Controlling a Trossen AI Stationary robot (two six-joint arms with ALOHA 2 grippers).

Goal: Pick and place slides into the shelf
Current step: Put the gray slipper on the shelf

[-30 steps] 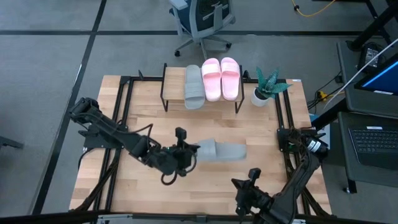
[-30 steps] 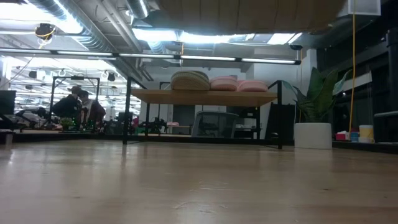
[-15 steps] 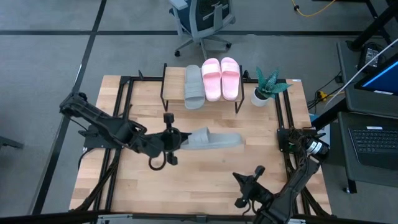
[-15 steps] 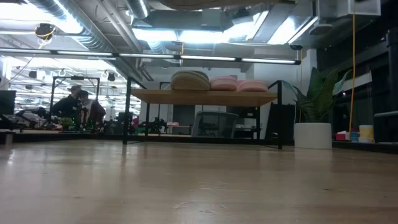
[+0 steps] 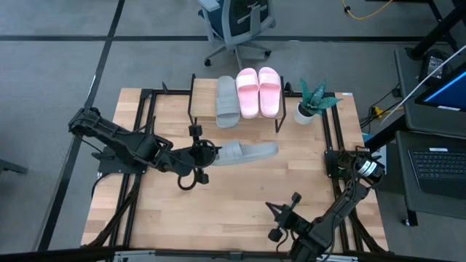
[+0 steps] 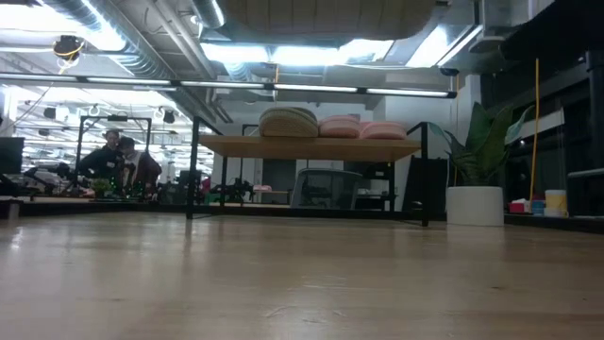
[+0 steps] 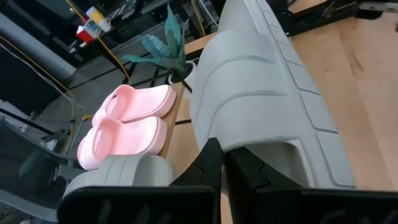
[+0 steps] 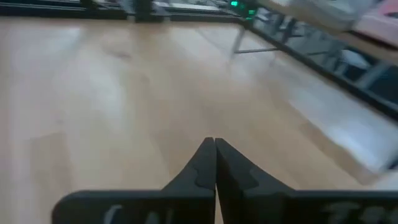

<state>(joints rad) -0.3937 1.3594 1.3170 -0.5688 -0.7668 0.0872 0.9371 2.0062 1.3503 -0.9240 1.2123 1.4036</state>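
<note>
above the middle of the table (image 5: 145,211), the left gripper (image 5: 209,151) is pinched shut on the toe end of the fourth slide (image 5: 246,152), a grey-green one held clear of the wood and pointing toward three o'clock in the high view. the left wrist view shows the two dark fingers (image 7: 208,165) closed tight on the strap's thin edge, with the ribbed top of the strap running away from them. at twelve o'clock from it stands the shelf (image 5: 200,113), whose top board already carries a grey-green slide (image 5: 227,100) and two pink slides (image 5: 258,92) side by side; the free stretch of board lies at nine o'clock from the grey one. a potted plant (image 5: 312,102) sits at three o'clock from the shelf. the right gripper (image 5: 279,222) waits low near the front edge, fingers pressed together on nothing

the slide looks light and soft, foam that likely bends and droops when held by one end, so the heel may sag and swing. its matte surface should not be slippery. a pinch on the strap's edge holds, though a grip nearer the middle would probably balance it better and keep the heel from catching the shelf edge
</note>
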